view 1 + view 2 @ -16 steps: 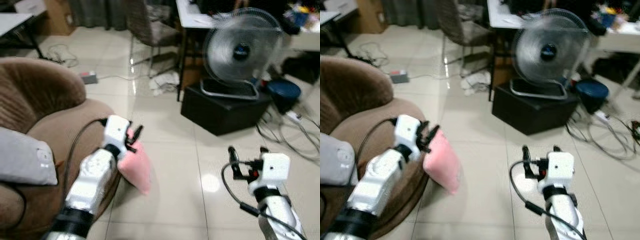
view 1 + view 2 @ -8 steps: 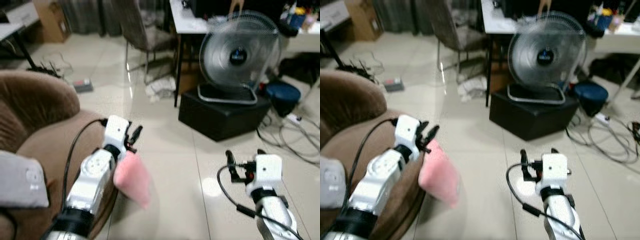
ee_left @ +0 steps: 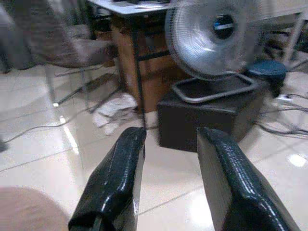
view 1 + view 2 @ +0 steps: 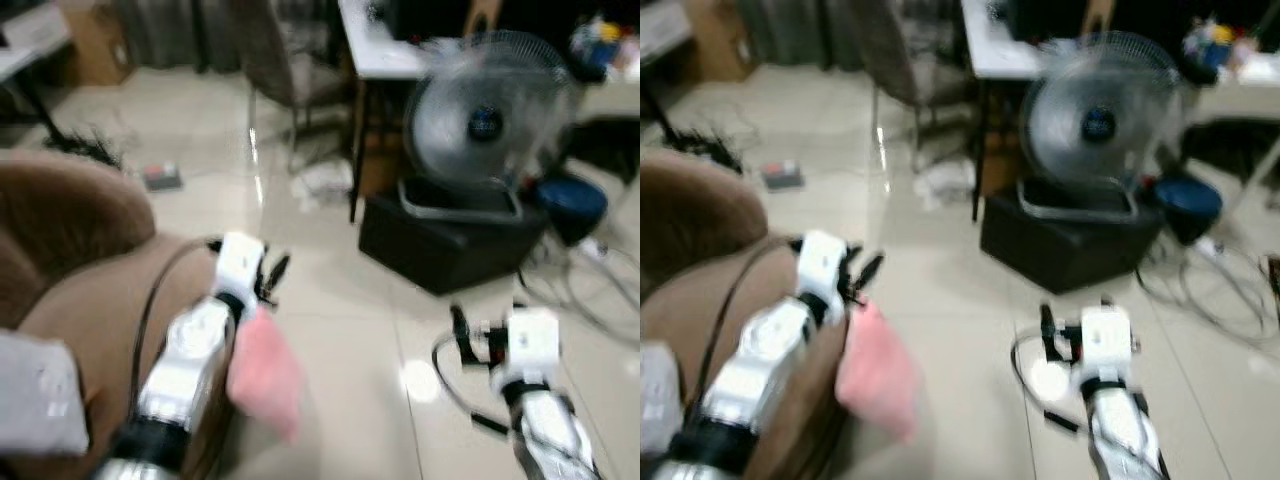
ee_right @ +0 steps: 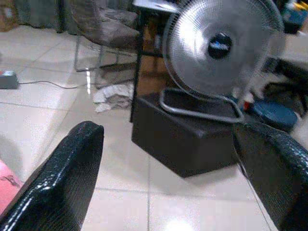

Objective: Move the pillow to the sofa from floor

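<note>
Left gripper (image 4: 268,272) raised forward, jaws apart and empty, right gripper (image 4: 487,318) held low, jaws wide.

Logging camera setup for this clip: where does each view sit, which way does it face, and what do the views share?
Left eye view: on the head, looking forward and down at the brown sofa, pink pillow and both arms.
Right eye view: the same scene; right gripper over the tiled floor.
Left wrist view: along the open left gripper toward the fan on its black box.
Right wrist view: between wide-open fingers, facing that fan.
Shared: all four show the fan and box.
</note>
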`<state>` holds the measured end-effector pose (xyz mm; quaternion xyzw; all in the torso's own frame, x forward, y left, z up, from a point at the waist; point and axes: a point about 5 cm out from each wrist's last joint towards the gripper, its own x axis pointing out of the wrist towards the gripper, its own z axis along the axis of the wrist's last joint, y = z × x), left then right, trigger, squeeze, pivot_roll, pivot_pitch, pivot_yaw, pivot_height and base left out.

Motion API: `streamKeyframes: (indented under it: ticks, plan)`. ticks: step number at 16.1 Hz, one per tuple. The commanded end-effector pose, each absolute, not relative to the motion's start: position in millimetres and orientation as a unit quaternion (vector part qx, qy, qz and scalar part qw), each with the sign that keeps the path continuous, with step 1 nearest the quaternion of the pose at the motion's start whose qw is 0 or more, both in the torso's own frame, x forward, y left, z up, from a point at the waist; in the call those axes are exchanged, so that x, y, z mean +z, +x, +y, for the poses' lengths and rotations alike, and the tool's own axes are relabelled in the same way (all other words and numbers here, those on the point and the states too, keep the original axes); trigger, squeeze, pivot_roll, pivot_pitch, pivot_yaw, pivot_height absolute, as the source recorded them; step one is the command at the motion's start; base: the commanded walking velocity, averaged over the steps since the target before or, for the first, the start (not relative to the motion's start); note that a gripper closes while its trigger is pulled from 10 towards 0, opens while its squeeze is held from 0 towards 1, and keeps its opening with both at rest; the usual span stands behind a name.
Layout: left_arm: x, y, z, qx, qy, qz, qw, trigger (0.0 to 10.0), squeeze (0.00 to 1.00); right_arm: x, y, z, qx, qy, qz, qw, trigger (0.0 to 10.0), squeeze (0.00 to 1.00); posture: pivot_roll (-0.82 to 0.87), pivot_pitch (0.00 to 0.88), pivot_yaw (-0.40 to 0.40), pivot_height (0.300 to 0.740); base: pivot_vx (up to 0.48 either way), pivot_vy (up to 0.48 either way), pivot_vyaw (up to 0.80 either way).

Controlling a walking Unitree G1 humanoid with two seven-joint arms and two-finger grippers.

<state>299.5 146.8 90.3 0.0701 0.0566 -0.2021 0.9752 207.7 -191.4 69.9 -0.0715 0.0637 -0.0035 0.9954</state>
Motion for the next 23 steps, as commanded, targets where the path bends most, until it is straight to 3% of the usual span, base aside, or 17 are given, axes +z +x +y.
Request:
streamKeyframes:
  ticks: [1, 10, 13, 23]
  plan:
    - [92, 301, 156, -0.189, 0.079, 0.056, 0.977, 10.0, 0.00, 69, 209, -185, 0.007, -0.071, 0.063, 0.995, 10.0, 0.00, -0.05, 0.006, -0.006, 0.740, 0.398, 0.000, 0.00]
    - [89, 301, 155, -0.191, 0.086, 0.058, 0.976, 10.0, 0.00, 65, 209, -178, 0.036, -0.066, 0.074, 0.994, 10.0, 0.00, -0.05, 0.000, -0.001, 0.740, 0.394, 0.000, 0.00]
    - [81, 303, 160, -0.173, 0.099, 0.085, 0.976, 10.0, 0.00, 60, 206, -172, 0.066, -0.065, 0.096, 0.991, 10.0, 0.00, -0.05, 0.000, -0.002, 0.740, 0.000, 0.000, 0.00]
    - [80, 303, 157, -0.192, 0.109, 0.080, 0.972, 10.0, 0.00, 58, 206, -174, 0.073, -0.070, 0.105, 0.989, 10.0, 0.00, -0.05, 0.001, -0.002, 0.635, 0.000, 0.000, 0.00]
